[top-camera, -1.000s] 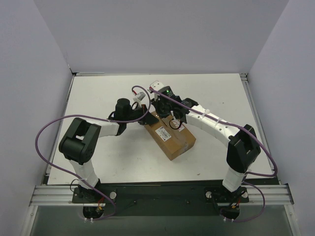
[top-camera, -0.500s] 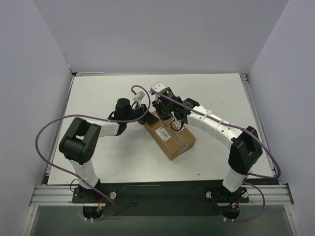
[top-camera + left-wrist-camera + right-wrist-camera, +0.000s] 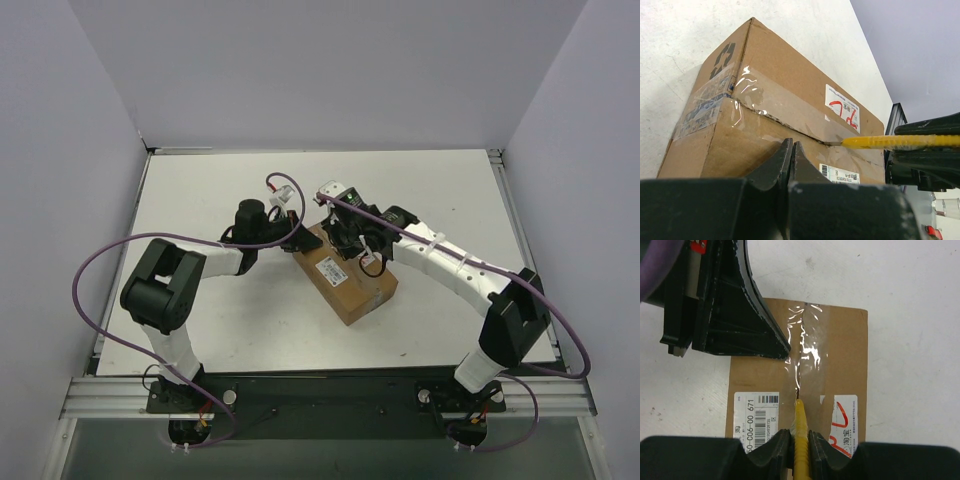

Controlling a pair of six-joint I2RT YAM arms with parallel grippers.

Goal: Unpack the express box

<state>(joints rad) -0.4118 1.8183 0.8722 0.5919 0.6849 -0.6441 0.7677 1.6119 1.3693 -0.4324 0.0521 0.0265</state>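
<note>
From high behind the rig, my top camera looks down over the surface. The left wrist camera skims low along the express box. The right one looks straight down on it, close. Both share its taped seam.

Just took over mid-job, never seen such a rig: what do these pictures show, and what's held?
Two robot arms, left and right, stand at the near edge of a white table. One looks down from above and behind; the others come from a camera on each wrist. On the table lies a brown rectangular cardboard box with a white label. The right jaws are shut on a yellow utility knife, tip at the taped seam. The left jaws are shut, empty, by the box's end.
</note>
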